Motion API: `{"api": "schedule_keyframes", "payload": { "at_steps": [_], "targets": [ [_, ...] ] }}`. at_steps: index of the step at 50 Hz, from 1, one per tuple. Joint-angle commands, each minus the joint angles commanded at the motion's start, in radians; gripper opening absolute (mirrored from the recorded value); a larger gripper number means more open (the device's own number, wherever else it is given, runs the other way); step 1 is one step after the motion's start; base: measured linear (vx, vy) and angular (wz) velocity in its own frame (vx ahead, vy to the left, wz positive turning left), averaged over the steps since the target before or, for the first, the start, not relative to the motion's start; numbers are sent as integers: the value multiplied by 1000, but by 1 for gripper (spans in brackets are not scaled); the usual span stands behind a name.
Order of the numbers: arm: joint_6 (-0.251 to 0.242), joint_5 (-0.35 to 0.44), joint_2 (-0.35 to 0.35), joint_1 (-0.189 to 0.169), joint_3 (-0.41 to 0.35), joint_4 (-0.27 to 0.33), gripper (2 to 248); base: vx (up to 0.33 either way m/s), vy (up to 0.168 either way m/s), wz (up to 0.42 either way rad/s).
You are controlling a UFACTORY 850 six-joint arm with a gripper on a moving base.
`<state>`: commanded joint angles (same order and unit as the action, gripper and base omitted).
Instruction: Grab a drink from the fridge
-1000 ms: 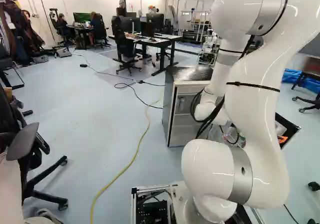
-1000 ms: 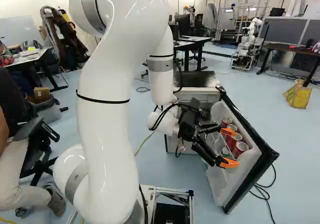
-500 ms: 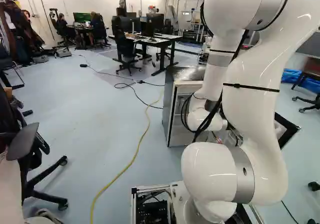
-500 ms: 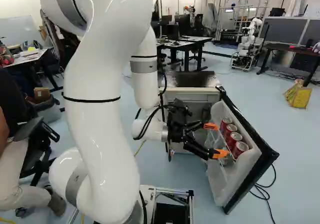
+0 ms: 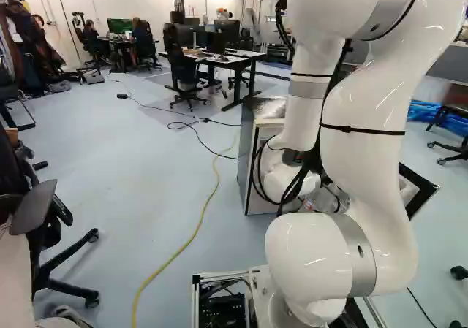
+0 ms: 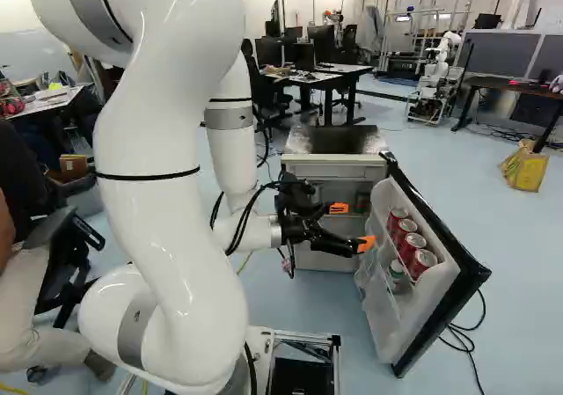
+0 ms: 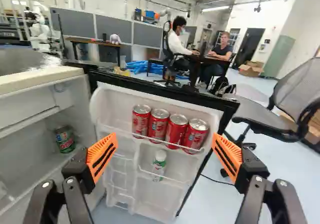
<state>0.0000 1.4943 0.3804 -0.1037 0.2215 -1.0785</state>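
1. Claw (image 6: 353, 227) fingers stand wide apart, their orange pads (image 7: 102, 156) facing each other, in front of the fridge (image 6: 321, 138) and its open door (image 7: 112, 102).
2. Four red cans (image 7: 176, 130) stand upright in a row on the door's upper shelf, close beside one another, with the shelf's clear rail across their lower parts. The row's outer end is near the door's free edge.
3. Seen from the wrist, these cans lie ahead of the claw, beyond its fingertips, in the gap between the two fingers. The claw and cans are apart.
4. On a lower shelf of the same door, beneath the row, a small bottle with a green cap (image 7: 159, 164) stands upright, also ahead of the claw and between the lines of its fingers.
5. A green and red can (image 7: 65, 139) stands inside the fridge body near a side wall, ahead of the claw and to the outer side of the finger nearer the fridge.
6. In the right base view, the white arm (image 6: 167, 206) reaches across from the left, and the row of red cans is at the right of the claw.
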Motion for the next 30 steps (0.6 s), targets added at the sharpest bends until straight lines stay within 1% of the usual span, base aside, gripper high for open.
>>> {"api": "schedule_keyframes", "payload": {
  "at_steps": [6, 17, 24, 30],
  "targets": [
    [0, 0, 16, 13, 21, 22, 247, 0, 0, 0],
    [0, 0, 86, 23, 81, 30, 247, 0, 0, 0],
    [0, 0, 134, 29, 122, 23, 247, 0, 0, 0],
    [0, 0, 174, 34, 157, 1, 247, 0, 0, 0]
  ]
}}
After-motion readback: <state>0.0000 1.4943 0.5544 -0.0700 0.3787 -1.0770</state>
